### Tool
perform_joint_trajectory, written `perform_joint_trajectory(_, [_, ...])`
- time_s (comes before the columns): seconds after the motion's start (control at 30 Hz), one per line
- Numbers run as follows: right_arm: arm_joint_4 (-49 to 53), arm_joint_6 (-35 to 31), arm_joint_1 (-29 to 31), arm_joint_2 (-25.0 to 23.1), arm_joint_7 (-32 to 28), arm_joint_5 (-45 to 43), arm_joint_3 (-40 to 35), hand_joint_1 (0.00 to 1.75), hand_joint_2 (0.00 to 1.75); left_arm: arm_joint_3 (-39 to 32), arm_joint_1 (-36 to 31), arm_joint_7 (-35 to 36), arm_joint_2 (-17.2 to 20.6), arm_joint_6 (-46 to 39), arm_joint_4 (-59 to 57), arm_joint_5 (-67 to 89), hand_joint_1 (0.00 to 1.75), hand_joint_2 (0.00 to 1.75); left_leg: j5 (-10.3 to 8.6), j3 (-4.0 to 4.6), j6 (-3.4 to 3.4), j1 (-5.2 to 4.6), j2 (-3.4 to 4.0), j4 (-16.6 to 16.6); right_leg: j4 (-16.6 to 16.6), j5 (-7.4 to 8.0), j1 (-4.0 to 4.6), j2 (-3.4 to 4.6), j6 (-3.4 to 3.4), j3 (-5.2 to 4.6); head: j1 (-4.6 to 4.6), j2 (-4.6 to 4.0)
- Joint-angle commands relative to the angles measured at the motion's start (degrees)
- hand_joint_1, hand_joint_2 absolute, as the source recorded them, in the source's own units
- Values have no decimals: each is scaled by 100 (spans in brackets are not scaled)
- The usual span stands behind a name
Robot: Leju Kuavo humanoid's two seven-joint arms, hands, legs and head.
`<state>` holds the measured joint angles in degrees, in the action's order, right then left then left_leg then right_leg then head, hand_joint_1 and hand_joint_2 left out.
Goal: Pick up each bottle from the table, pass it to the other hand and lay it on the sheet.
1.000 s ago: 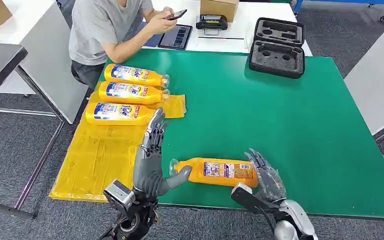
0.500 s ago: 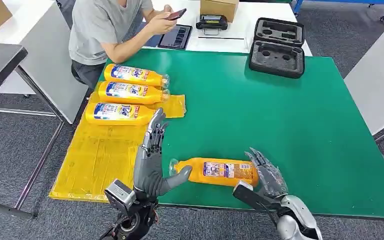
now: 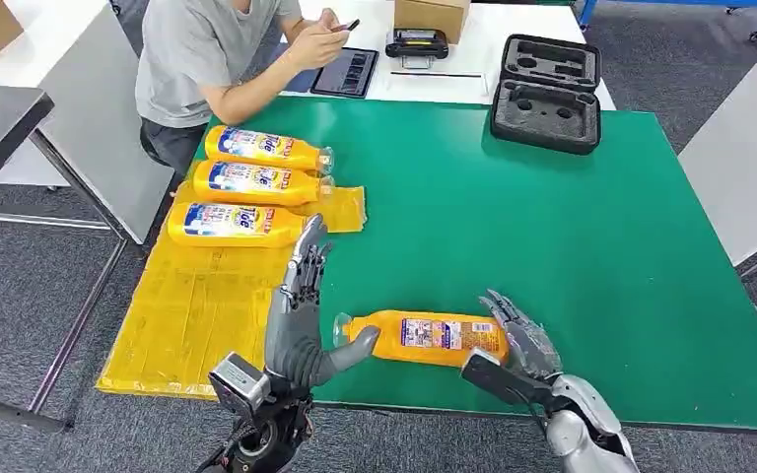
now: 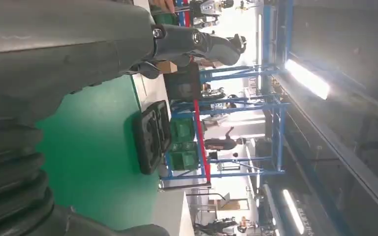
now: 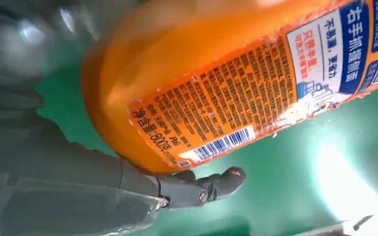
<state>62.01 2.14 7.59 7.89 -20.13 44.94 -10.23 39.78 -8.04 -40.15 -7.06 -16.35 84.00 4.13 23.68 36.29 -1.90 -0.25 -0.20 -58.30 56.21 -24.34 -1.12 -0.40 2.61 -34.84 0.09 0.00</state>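
Low centre frame, the orange detergent bottle (image 3: pixel 429 338) lies on the green table (image 3: pixel 572 236), right hand (image 3: pixel 522 340) cupping its base, left hand (image 3: pixel 301 305) spread open: full-looking, slick, best gripped mid-label.

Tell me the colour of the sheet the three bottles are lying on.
Yellow: the sheet is plain translucent yellow, clearest in the head view.

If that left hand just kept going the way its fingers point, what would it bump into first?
Hard to say. The left hand stands edge-up with its fingers aimed away from the robot, and their tips overlap the nearest orange bottle's cap end in the head view, though depth is uncertain, so whether they would meet it can't be told.
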Motion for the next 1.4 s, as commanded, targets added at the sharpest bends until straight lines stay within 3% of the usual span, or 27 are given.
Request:
perform_joint_trajectory(0.03, [-595,68,263,61,-27,-36,-190,0,175,9,-158,15,62,-11,-322,-16,0,175,10,-34,11,7,3,6,-10,-7,7,4,-12,36,0,0])
perform_joint_trajectory(0.1, [-595,68,263,61,-27,-36,-190,0,175,9,-158,15,62,-11,-322,-16,0,175,3,-15,6,3,1,5,-7,-2,3,2,-6,16,0,0])
perform_joint_trajectory(0.17, [-595,68,263,61,-27,-36,-190,0,175,9,-158,15,62,-11,-322,-16,0,175,18,-51,14,10,8,6,-13,-12,10,9,-16,53,0,0])
perform_joint_trajectory(0.3, [-595,68,263,61,-27,-36,-190,0,175,9,-158,15,62,-11,-322,-16,0,175,3,-15,6,3,1,5,-7,-2,3,2,-7,16,2,0])
perform_joint_trajectory(0.33, [-594,98,266,88,-109,-93,-201,0,175,9,-163,15,61,-12,-324,-23,0,175,20,-58,17,12,8,7,-14,-15,12,9,-20,59,0,0])
perform_joint_trajectory(0.4, [-594,104,269,120,-142,-105,-223,169,175,12,-162,15,61,-8,-328,-30,0,175,5,-20,10,5,0,6,-9,-4,5,0,-6,22,2,0])
perform_joint_trajectory(0.43, [-581,113,271,136,-193,-129,-253,173,175,20,-170,15,54,5,-339,-35,0,175,18,-56,21,13,3,8,-15,-14,12,5,-14,59,0,0])
perform_joint_trajectory(0.6, [-412,84,248,51,-309,-299,-261,175,175,71,-222,15,31,-24,-382,-2,0,175,3,-15,6,4,1,4,-6,-2,4,1,-6,16,0,0])
perform_joint_trajectory(0.7, [-340,113,250,51,-347,-385,-254,175,175,97,-233,15,36,-34,-396,0,0,175,15,-42,13,8,5,4,-8,-11,8,6,-14,41,2,0])
perform_joint_trajectory(0.87, [-404,178,277,90,-354,-472,-280,175,175,135,-252,15,36,-13,-392,-27,0,175,3,-14,6,2,0,4,-4,-3,2,1,-6,13,0,0])
perform_joint_trajectory(1.0, [-347,163,220,137,-398,-602,-230,175,175,146,-276,15,28,19,-388,-27,0,175,21,-54,16,9,6,3,-8,-16,10,8,-18,54,0,0])
perform_joint_trajectory(1.2, [-239,138,152,132,-434,-720,-172,175,175,149,-312,15,27,48,-389,-36,0,175,6,-20,8,4,-2,3,-6,-6,4,-2,-8,21,0,0])
perform_joint_trajectory(1.4, [-201,229,252,-70,-1085,-1694,238,175,175,191,-306,15,57,-268,-257,91,0,175,6,-18,8,2,3,3,-3,-5,2,4,-8,16,2,0])
